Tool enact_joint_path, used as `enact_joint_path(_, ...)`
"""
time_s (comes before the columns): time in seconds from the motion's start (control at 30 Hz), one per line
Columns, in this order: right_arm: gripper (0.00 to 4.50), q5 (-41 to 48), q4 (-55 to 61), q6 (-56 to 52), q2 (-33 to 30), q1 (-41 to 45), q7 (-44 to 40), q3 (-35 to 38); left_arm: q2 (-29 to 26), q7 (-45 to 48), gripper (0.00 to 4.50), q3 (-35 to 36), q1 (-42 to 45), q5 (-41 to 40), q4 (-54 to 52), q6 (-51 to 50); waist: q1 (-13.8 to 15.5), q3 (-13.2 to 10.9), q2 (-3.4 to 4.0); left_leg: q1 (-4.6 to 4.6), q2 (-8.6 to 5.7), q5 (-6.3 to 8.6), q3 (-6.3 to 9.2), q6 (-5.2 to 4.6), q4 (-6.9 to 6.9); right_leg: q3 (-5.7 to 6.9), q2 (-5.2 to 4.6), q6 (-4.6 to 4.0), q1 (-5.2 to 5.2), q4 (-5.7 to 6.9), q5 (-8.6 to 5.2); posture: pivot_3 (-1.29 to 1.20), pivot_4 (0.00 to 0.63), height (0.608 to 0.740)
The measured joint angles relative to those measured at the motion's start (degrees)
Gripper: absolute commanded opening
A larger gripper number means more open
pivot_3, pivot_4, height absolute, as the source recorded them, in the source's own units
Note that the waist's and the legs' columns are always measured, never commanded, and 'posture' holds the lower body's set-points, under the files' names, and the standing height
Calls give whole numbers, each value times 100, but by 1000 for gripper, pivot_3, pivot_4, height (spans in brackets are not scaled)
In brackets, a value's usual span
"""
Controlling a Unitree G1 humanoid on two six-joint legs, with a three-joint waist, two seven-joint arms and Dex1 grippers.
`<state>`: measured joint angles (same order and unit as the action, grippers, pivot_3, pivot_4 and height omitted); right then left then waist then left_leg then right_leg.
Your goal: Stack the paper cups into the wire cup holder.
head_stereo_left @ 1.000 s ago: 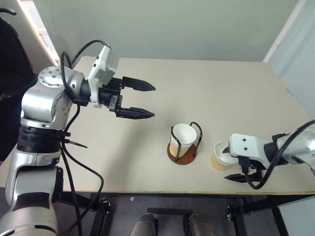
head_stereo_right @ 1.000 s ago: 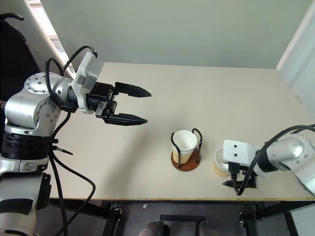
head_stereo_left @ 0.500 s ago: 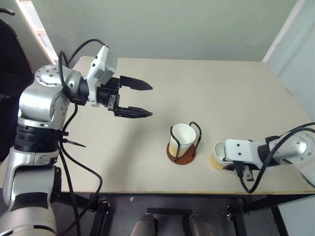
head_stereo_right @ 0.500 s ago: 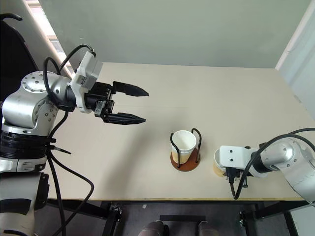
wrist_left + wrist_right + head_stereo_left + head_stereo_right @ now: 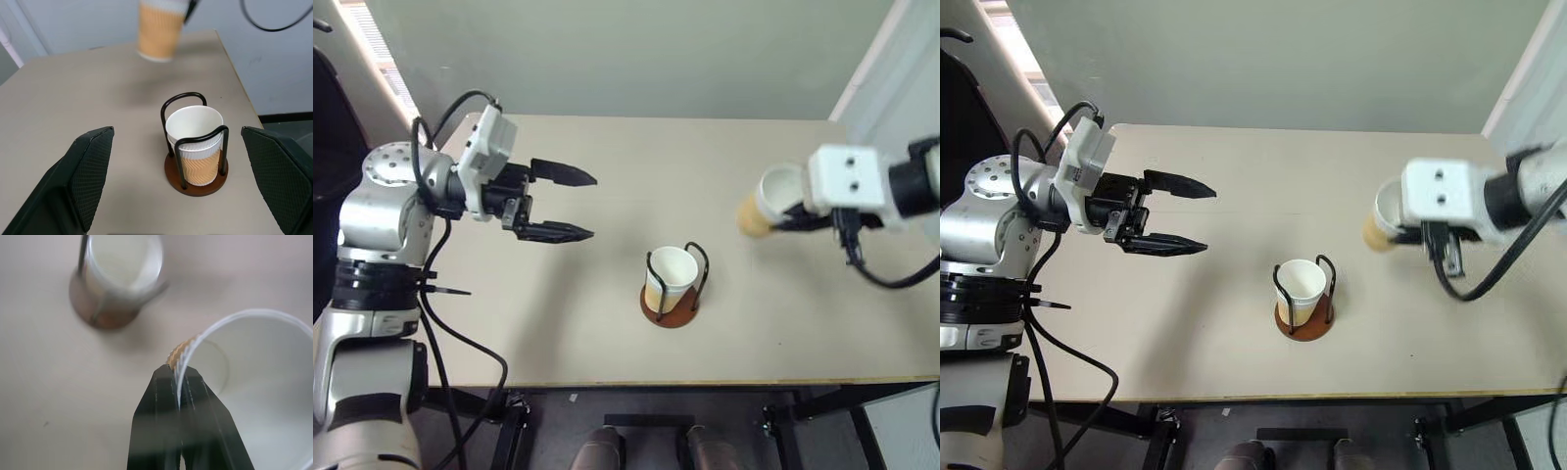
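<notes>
Worktop [image 5: 607, 323]: pale matte beige. Left gripper [image 5: 570, 205] hangs over its far left, fingers spread wide, empty. Right gripper [image 5: 178, 382] has closed on the rim wall of a paper cup [image 5: 766, 201] and lifted it off the near right edge (pick done, stacking comes next). Wire cup holder [image 5: 672, 305], near centre: brown disc, dark loops, ribbed tan cups [image 5: 194, 142] nested inside.

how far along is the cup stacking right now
Done: the wire cup holder already has a paper cup seated in it; in the left wrist view a second rim seems to show under the top one, so perhaps two. In hand: the right tool pinches another cup's wall, held above the table. Left: lower it into the holder. The left tool is open and empty.
</notes>
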<state>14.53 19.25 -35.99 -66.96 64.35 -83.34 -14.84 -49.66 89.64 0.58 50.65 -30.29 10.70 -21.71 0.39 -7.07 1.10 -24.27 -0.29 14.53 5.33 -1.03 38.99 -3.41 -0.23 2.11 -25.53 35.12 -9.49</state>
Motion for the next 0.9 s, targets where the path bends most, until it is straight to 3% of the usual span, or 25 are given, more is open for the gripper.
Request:
enact_joint_path(0.13, 65, -104, -163, -8, 628, 677, -320, -431, -94, 32, 4500, 81, -241, -258, -302, -235, -21, 0, -1, -5, 5, -5, 5, 9, -1, 5, 5, -13, -9, 2, -8, 0, 150, 740)
enact_joint_path(0.33, 65, -230, -219, 119, 1163, 700, -560, -829, -433, 57, 4500, 155, -376, -649, -640, -777, 2, 0, 0, -18, 3, -40, 5, 71, -5, 6, 0, -21, -19, -1, -13, 0, 150, 740)
enact_joint_path(0.9, 65, -592, 3, 383, 1500, 211, -705, -1217, -390, 32, 4500, 379, -336, -1054, -833, -1071, -18, 0, -1, 13, 3, -21, 4, 37, -4, 5, -1, -94, -24, 80, -56, 0, 150, 740)
